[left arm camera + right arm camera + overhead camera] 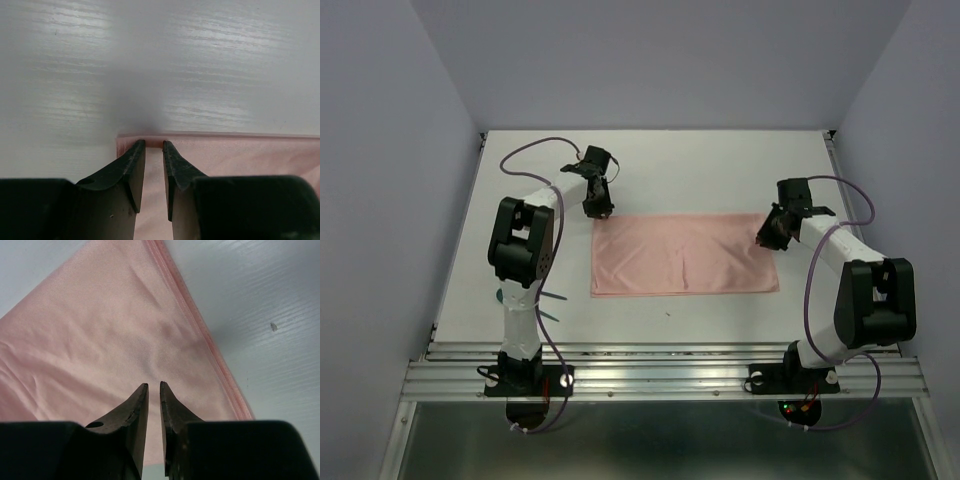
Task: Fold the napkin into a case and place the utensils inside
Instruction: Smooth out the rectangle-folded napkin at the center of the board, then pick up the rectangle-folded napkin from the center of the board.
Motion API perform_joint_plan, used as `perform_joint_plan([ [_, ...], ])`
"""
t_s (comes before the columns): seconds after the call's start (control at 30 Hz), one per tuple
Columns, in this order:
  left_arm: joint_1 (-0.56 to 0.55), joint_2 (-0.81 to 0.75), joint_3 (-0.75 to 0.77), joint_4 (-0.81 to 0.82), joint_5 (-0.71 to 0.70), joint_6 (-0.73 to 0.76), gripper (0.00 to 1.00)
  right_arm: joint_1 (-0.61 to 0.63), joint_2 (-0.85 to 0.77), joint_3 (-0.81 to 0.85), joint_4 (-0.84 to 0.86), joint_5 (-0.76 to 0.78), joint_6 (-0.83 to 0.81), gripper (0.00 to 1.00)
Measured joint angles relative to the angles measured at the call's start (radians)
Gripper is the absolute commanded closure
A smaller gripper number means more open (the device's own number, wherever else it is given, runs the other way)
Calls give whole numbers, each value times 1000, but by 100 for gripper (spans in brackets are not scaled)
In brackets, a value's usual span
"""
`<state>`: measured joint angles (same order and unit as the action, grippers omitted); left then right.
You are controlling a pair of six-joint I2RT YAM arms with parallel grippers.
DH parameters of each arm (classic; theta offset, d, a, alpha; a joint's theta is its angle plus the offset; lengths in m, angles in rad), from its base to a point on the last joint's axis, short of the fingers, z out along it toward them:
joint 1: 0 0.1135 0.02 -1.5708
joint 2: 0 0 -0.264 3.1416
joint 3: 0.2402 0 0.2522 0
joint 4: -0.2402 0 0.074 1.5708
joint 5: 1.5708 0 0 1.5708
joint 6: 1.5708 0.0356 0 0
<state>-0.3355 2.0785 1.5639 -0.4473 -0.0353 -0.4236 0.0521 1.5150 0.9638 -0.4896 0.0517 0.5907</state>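
Jaws on your left gripper (154, 143) stand a narrow slit apart and hold nothing. Their tips point down at the 10 o'clock corner of the napkin (680, 255), with the wrist pitched steeply and the elbow folded back toward 7 o'clock. Your right gripper (154, 385) shows a like slit, also empty, over the napkin's 2 o'clock corner, its forearm running back to 4 o'clock. The napkin lies flat mid-table (720, 170), and the utensils (552, 305) sit at its 8 o'clock.

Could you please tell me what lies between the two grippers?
The napkin lies flat between the left gripper and right gripper, clearest in the top view.
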Motion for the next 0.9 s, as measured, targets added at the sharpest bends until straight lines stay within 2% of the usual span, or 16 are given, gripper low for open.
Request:
perform_joint_plan([
  [0.43, -3, 17, -11, 7, -23, -2, 68, 0, -8, -14, 0, 3, 0, 78],
  [0.7, -11, -1, 19, -52, -44, 24, 66, -16, -13, 7, -10, 70, -45, 73],
  [0.73, -12, -8, 28, -58, -45, 28, 66, -22, -3, 21, -11, 79, -50, 72],
  [0.8, -23, -31, 63, -74, -45, 35, 66, -35, 35, 65, -11, 100, -65, 63],
  [0.9, -51, -53, 117, -81, -39, 42, 66, -44, 109, 132, -8, 126, -93, 59],
])
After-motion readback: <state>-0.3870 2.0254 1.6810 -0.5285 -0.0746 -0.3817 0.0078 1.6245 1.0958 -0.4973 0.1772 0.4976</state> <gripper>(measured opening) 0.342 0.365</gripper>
